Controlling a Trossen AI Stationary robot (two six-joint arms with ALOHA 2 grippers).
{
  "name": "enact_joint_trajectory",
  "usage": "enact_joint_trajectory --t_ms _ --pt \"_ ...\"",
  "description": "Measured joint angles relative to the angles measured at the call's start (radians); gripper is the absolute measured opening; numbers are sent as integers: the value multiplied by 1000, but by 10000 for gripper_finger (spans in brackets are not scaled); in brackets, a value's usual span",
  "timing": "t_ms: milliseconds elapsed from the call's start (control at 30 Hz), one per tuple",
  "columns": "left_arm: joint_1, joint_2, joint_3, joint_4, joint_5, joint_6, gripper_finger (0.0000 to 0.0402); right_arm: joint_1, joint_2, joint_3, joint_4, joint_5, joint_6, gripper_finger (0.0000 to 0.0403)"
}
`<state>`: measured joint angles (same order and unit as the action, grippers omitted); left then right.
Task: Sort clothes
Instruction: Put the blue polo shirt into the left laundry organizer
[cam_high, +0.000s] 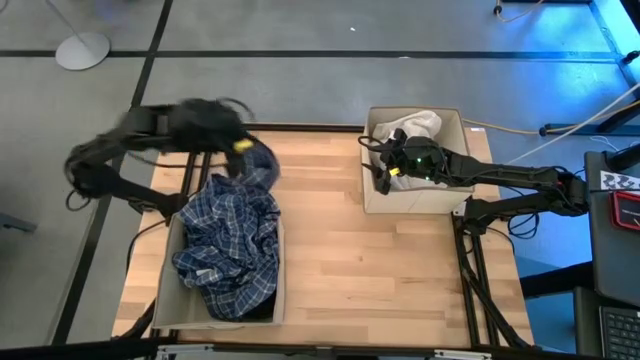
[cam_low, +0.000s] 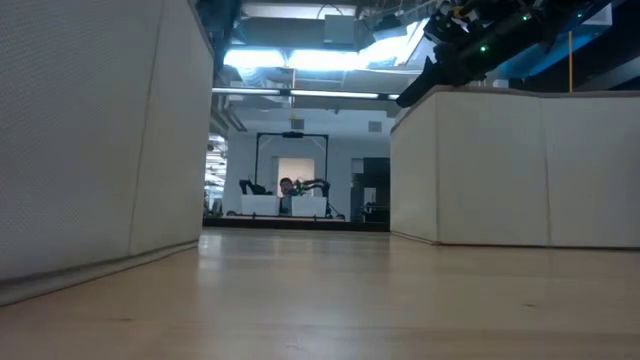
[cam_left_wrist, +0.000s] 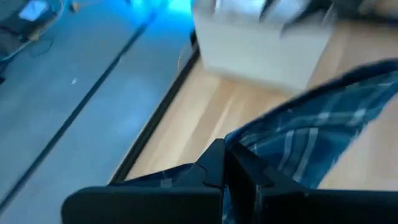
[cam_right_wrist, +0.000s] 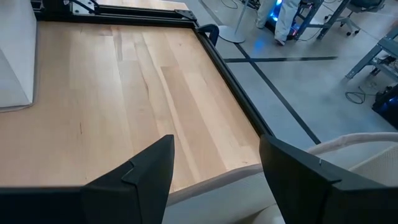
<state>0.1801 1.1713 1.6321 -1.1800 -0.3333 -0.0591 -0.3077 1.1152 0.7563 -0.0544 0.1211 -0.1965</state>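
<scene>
The blue-and-white plaid shirt (cam_high: 232, 245) lies heaped in the beige left bin (cam_high: 165, 300); one end of it rises past the bin's far rim. My left gripper (cam_high: 243, 148) is over the table just beyond that rim and is shut on this end. It also shows in the left wrist view (cam_left_wrist: 225, 163). The white piece (cam_high: 420, 124) lies in the beige right bin (cam_high: 412, 203). My right gripper (cam_high: 385, 176) is open and empty over that bin's left rim (cam_right_wrist: 236, 177). The dark grey-black and dark green pieces do not show. My left gripper pinches a bunched end of the plaid shirt (cam_left_wrist: 252, 142) between its two shut fingers. That end (cam_high: 260, 168) is lifted beyond the left bin's far rim. The rest of the shirt trails back down into the bin and lies there. One layer or several, I cannot tell.
Bare wooden tabletop (cam_high: 340, 250) lies between the two bins. In the low view the left bin's wall (cam_low: 100, 130) and the right bin's wall (cam_low: 500, 170) stand on either side of it. The table's black frame edge (cam_right_wrist: 224, 56) borders the floor beyond.
</scene>
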Motion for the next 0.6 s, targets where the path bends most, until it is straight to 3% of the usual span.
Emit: enact_joint_trajectory --t_ms 133,433,600 --pt "-26 -84 106 5 73 -90 4 0 0 0 0 0 8 238" --pt "-120 -166 235 70 421 -277 4 0 0 0 0 2 20 238" --pt "-200 -151 194 -16 442 -374 2 0 0 0 0 2 36 238"
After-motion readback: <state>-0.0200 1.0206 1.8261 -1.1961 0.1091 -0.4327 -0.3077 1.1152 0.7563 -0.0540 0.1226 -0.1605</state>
